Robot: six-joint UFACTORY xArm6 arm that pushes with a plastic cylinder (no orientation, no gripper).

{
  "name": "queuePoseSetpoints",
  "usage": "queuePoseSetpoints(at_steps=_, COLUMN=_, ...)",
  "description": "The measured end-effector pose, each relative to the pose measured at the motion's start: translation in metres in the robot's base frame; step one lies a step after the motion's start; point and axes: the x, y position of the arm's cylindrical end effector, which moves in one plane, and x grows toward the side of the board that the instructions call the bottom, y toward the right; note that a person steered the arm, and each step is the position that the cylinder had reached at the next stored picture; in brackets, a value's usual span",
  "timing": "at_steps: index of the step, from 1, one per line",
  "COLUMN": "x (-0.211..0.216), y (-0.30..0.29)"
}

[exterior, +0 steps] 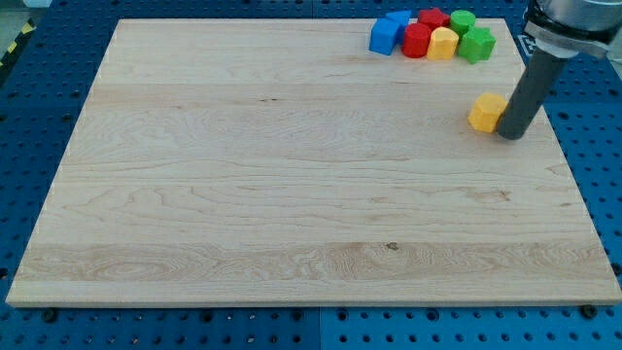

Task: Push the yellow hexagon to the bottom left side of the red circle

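Pale wooden desk (292,175), smooth grain, on blue perforated base. Yellow hexagon (487,112) sits alone, upper right of frame, below the cluster. My tip (511,134), a plain dark rod tool with no jaws to open or close, touches the hexagon's right side, likely set to shove it leftward. Red circle (418,41) lies in the upper-right cluster with blue blocks (388,33), another yellow block (443,44) and green blocks (474,41); glossy, chunky pieces.

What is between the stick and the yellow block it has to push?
Nothing visible. My tip sits right against the yellow hexagon, on its right side in the view. Between that block and the red circle up in the cluster there is only bare board.
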Motion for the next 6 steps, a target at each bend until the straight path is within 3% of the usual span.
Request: queuePoseSetpoints(at_steps=6, x=-0.020, y=-0.037)
